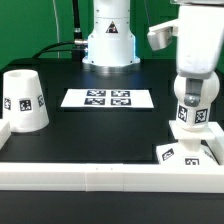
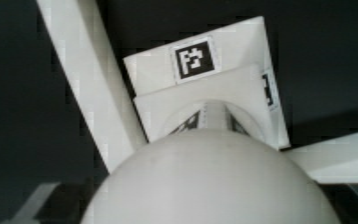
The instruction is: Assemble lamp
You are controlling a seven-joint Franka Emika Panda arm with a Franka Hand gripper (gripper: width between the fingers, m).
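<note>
My gripper is shut on the white bulb and holds it upright at the exterior view's right. The bulb's lower end is right over the flat square base, which lies by the front rail; I cannot tell if they touch. In the wrist view the bulb's round body fills the foreground, and the base with its square tag lies beyond it. My fingers show there at the bottom edge, on both sides of the bulb. The tapered shade stands upright at the exterior view's left, apart from the gripper.
The marker board lies flat in the middle of the black table. A long white rail runs along the front edge and also shows in the wrist view. The robot's base stands at the back.
</note>
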